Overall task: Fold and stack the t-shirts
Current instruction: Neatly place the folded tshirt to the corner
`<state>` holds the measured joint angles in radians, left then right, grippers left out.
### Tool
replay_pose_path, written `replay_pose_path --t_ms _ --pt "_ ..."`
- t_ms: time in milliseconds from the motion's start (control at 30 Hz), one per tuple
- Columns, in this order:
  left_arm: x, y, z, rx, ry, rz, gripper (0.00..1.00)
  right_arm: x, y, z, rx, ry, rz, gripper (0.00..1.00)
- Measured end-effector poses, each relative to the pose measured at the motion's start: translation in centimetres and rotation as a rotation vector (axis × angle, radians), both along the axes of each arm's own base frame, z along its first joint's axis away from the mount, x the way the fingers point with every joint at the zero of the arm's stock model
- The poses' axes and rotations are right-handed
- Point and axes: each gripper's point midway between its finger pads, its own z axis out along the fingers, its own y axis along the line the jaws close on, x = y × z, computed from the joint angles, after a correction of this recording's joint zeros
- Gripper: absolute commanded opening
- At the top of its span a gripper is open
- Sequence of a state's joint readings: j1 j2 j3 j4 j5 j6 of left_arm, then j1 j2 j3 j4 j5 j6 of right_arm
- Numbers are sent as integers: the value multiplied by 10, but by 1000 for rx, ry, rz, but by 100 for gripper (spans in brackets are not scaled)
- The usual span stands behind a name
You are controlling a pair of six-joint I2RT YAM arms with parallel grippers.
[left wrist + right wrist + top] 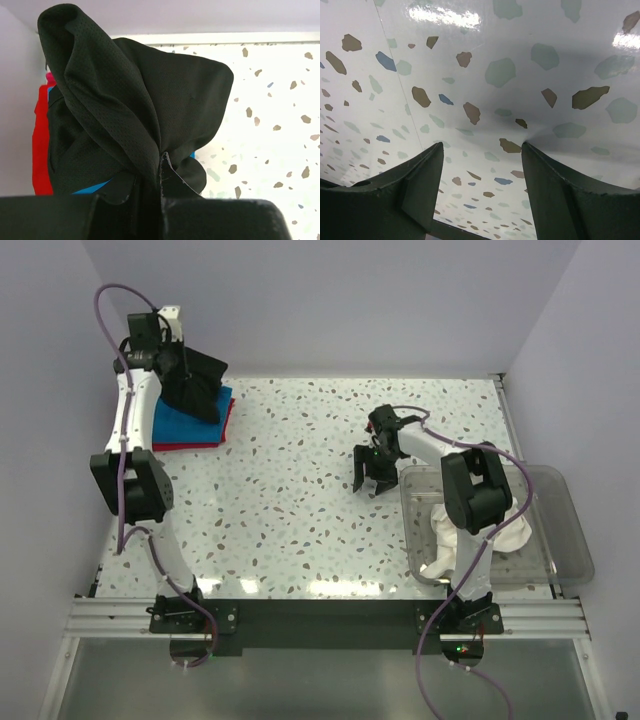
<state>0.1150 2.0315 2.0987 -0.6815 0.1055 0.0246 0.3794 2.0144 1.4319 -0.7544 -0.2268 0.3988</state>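
At the table's far left, my left gripper (172, 365) is shut on the black t-shirt (198, 380), which hangs bunched above the stack. The stack is a folded blue t-shirt (190, 424) on a red t-shirt (190, 446). In the left wrist view the black t-shirt (130, 110) fills the left and middle of the frame, pinched at my left gripper (162, 170). Slivers of the blue t-shirt (92, 188) and the red t-shirt (41, 145) show behind it. My right gripper (372, 480) stands open just above the bare table with nothing between its fingers (420, 180). White t-shirts (515, 535) lie crumpled in the bin.
A clear plastic bin (572, 540) sits at the right edge, partly behind my right arm. White walls close the table at the back and on both sides. The speckled tabletop (290, 490) lies between the two arms.
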Motion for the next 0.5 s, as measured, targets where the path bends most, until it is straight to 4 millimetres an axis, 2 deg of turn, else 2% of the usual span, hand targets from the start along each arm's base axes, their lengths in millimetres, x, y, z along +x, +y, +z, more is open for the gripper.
replay_pose_path --t_ms 367,467,500 --pt "2 50 -71 -45 126 61 0 -4 -2 4 -5 11 0 68" --pt "2 66 -85 -24 151 93 62 -5 -2 10 -1 3 0 68" --pt "2 73 -88 -6 160 117 89 -5 -2 14 1 -2 -1 68"
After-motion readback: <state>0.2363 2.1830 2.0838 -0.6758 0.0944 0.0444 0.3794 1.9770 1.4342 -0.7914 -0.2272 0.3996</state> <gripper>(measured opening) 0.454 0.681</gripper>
